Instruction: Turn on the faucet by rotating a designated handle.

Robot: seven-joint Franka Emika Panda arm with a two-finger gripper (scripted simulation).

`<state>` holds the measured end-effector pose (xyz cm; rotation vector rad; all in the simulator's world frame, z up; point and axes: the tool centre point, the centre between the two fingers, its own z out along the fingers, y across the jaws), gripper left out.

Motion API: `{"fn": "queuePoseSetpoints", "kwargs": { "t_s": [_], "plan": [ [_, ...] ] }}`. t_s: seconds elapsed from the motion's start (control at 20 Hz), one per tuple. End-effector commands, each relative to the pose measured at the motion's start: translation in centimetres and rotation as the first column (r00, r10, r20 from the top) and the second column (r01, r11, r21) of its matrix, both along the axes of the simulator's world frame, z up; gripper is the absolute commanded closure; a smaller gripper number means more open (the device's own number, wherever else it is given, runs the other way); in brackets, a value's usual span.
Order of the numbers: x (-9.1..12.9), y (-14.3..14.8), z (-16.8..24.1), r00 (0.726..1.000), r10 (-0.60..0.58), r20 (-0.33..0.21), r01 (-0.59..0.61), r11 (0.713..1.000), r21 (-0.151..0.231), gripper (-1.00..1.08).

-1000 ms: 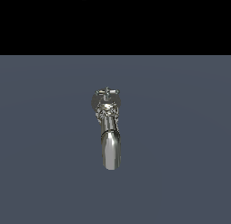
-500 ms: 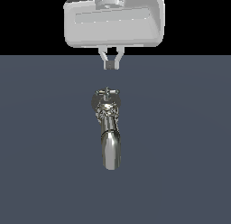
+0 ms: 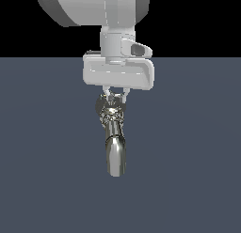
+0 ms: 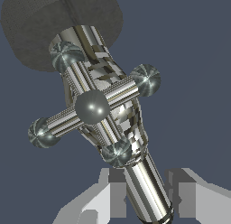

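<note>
A chrome faucet point(image 3: 115, 152) lies on the dark grey floor, its spout pointing toward the bottom of the exterior view. Its cross handle point(image 4: 92, 107) has four ball-tipped arms and fills the wrist view; in the exterior view the handle point(image 3: 112, 110) sits at the spout's upper end. My gripper point(image 3: 116, 93) hangs just to the spout side of the handle, open and empty. In the wrist view my gripper point(image 4: 146, 198) has its two pale fingers point(image 4: 106, 198) on either side of the spout, without touching it. My hand hides part of the handle in the exterior view.
The faucet's dark, rough round base point(image 4: 31, 29) shows behind the handle. The grey floor point(image 3: 197, 171) stretches around the faucet, under a black background.
My arm has come down from the top edge of the exterior view, so the fingertips now sit right at the faucet handle. The faucet has not moved.
</note>
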<state>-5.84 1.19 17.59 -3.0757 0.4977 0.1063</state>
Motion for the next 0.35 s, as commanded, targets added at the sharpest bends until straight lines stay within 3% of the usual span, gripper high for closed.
{"fn": "queuePoseSetpoints", "kwargs": {
  "t_s": [0.0,0.05,0.1,0.15,0.2,0.25,0.3],
  "plan": [
    [4.3,-7.9,-0.8,0.986,-0.152,0.069,0.155,0.987,-0.035,0.12],
    [3.7,-9.6,0.2,0.978,-0.187,0.088,0.191,0.981,-0.037,0.12],
    [4.0,-11.9,0.1,0.972,-0.212,0.105,0.22,0.973,-0.071,0.81],
    [4.4,-12.7,0.2,0.983,-0.14,0.117,0.151,0.984,-0.094,0.17],
    [4.8,-13.8,0.2,0.968,-0.209,0.137,0.224,0.968,-0.112,-0.66],
    [5.3,-15.3,0.4,0.958,-0.236,0.161,0.258,0.957,-0.132,-0.9],
    [5.7,-15.2,0.4,0.956,-0.234,0.177,0.26,0.955,-0.141,-0.64]
  ]
}}
